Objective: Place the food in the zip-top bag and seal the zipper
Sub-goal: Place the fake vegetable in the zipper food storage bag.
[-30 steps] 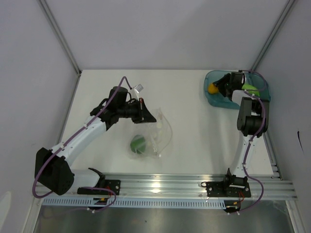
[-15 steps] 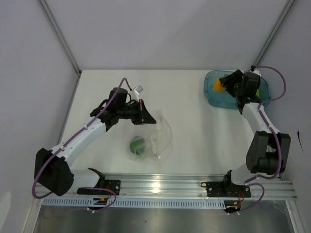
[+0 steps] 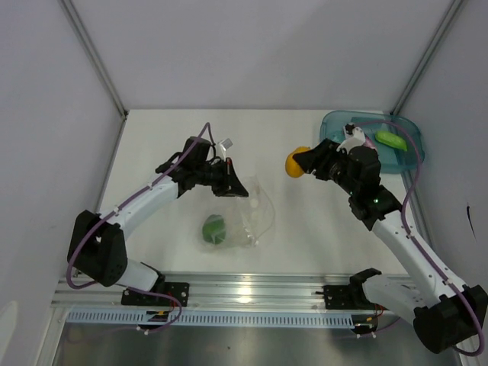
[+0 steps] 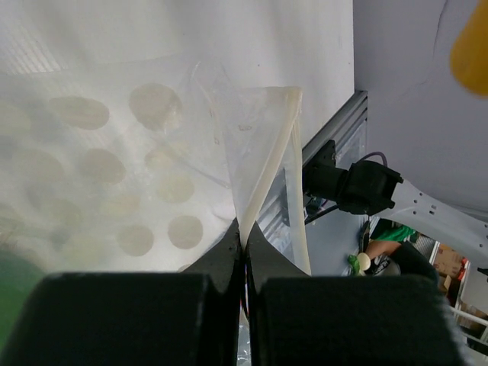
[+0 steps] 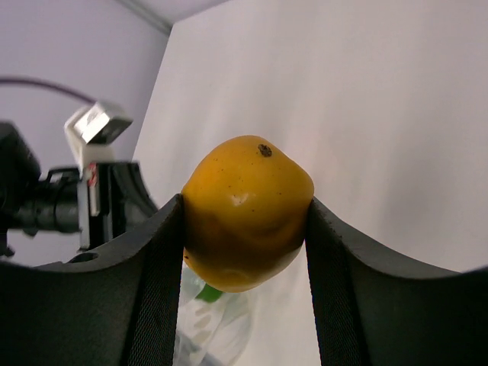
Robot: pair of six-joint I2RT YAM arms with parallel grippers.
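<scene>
Our left end effector (image 4: 244,244) is pinched together on an edge of the zip-top bag (image 3: 255,215), at the middle of the bench (image 3: 313,225); we see the dark-green pepper (image 3: 215,228) only blurred through its plastic. Our right end effector (image 3: 299,164) clamps the orange fruit (image 3: 293,165) over open bench, between bag and far-right-corner tray (image 3: 334,126)

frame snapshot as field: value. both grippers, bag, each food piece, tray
left gripper: shut, pinching one edge of the zip-top bag
right gripper: closed on the orange fruit, held in the air between tray and bag
zip-top bag: crinkled, on the table, pinched edge lifted
dark-green pepper: within the bag's outline, seen through the plastic
light-green piece: in the teal tray, far right corner
eggplant: partly visible in the teal tray
</scene>
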